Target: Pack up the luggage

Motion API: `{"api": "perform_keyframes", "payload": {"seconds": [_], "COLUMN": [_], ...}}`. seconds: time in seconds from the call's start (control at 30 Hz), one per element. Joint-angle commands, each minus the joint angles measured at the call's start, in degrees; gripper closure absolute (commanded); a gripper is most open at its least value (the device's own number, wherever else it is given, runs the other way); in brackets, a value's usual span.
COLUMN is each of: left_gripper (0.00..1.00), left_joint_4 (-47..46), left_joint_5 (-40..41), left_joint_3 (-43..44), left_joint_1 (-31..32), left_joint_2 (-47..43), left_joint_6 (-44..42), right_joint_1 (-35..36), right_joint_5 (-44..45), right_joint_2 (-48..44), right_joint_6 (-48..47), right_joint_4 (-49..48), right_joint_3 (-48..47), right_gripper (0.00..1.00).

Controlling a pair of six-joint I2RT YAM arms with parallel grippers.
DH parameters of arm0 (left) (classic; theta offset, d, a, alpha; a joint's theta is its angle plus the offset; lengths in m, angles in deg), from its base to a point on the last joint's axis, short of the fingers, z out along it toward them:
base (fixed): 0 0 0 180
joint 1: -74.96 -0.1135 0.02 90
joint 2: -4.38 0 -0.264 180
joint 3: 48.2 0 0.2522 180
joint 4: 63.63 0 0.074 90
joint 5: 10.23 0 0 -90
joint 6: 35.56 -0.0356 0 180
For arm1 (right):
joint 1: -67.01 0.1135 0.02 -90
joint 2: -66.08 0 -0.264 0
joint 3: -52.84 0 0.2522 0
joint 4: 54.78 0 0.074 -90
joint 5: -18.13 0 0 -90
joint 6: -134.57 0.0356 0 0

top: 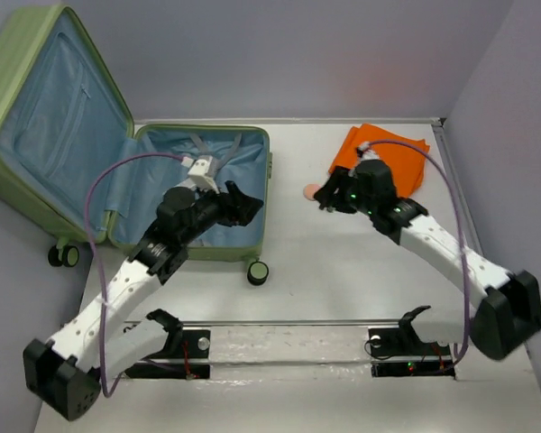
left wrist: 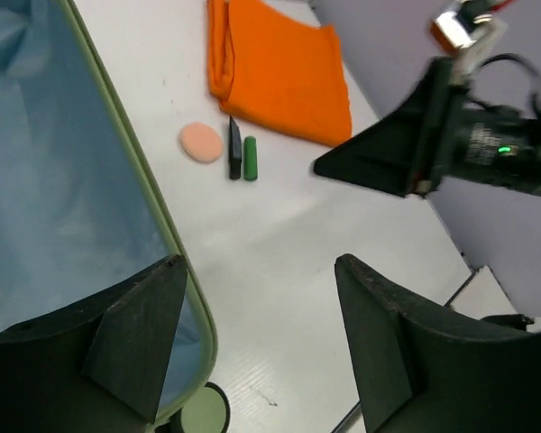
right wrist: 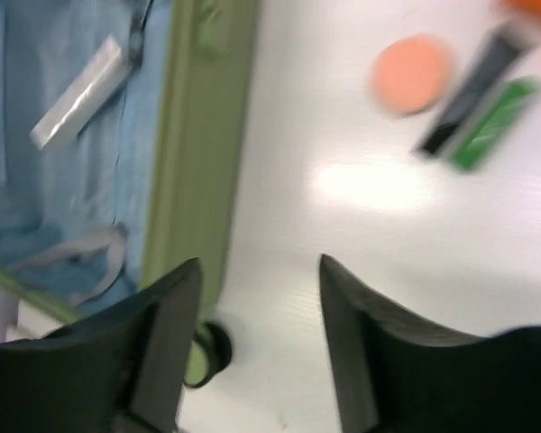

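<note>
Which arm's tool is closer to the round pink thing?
Right. The right tool is just beside the pink pad on the table. The left tool is farther off, over the suitcase's rim on the pad's other side.

A white table (top: 343,271) lies beneath the right gripper (top: 328,200). Plain lavender-grey walls (top: 343,54) rise beyond it and to its right. The tabletop carries a soft glare, perhaps from overhead light.

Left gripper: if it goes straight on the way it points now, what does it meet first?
The left gripper would probably meet the right gripper first, past the luggage rim; the green stick lies lower down. Depth is unclear.
</note>
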Motion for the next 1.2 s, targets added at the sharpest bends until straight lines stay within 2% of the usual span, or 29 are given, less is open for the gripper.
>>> {"api": "perform_keyframes", "payload": {"seconds": [0.0, 0.07, 0.1, 0.13, 0.2, 0.23, 0.33, 0.4, 0.43, 0.53, 0.73, 0.87, 1.03, 1.17], "left_gripper": [0.26, 0.3, 0.37, 0.4, 0.45, 0.46, 0.48, 0.51, 0.51, 0.53, 0.53, 0.52, 0.52, 0.52], "left_joint_4": [-5.73, -4.23, -3.44, -2.91, -1.33, 0.59, 3.5, 7.18, 8.76, 10.97, 17.91, 21.16, 22.58, 22.84], "left_joint_5": [10.02, 13.45, 16.43, 16.98, 18.91, 19.35, 20.94, 20.85, 20.85, 20.94, 21.29, 22.43, 24.98, 25.6], "left_joint_3": [8.04, 14.72, 19.61, 22.01, 26.84, 32.35, 40.9, 51.34, 53.74, 59.63, 76.84, 82.83, 86.45, 85.93], "left_joint_1": [13.43, 17.3, 19.41, 20.04, 21.53, 22.06, 23.38, 24.17, 24.26, 24.26, 25.05, 25.32, 25.32, 25.49], "left_joint_2": [12.71, 22.99, 26.33, 33.24, 39.87, 46.34, 55.43, 63.08, 67.28, 72.66, 86.37, 91.74, 96.4, 98.61], "left_joint_6": [1.36, 0.13, -0.66, -1.19, -2.24, -3.64, -5.49, -6.9, -7.34, -8.13, -10.42, -10.77, -11.38, -11.74], "right_joint_1": [-9.47, -11.41, -12.46, -12.47, -13.44, -14.05, -15.28, -15.28, -15.28, -15.28, -15.28, -15.28, -15.28, -15.28], "right_joint_5": [8.3, 11.28, 14.17, 14.8, 16.12, 16.65, 17.27, 16.84, 16.48, 13.59, 11.12, 9.01, 7.52, 7.69], "right_joint_2": [-17.59, -23.75, -25.33, -26.74, -30.09, -31.84, -34.66, -37.2, -37.91, -40.11, -43.36, -43.72, -43.89, -44.33], "right_joint_6": [-1.55, -2.25, -2.25, -2.25, -2.08, -1.9, -1.11, -0.41, 0.03, 0.91, 1.44, 1.53, 1.61, 1.53], "right_joint_4": [-2.08, 1.34, 2.92, 3.46, 4.25, 5.12, 6.19, 7.24, 7.5, 8.03, 9.0, 9.0, 9.0, 8.91], "right_joint_3": [11.45, 14.9, 17.94, 19.45, 23.15, 24.2, 27.8, 29.74, 30.19, 31.42, 33.71, 33.62, 33.88, 33.88], "right_gripper": [0.46, 0.49, 0.51, 0.51, 0.52, 0.52, 0.53, 0.53, 0.53, 0.54, 0.54, 0.55, 0.55, 0.55]}}
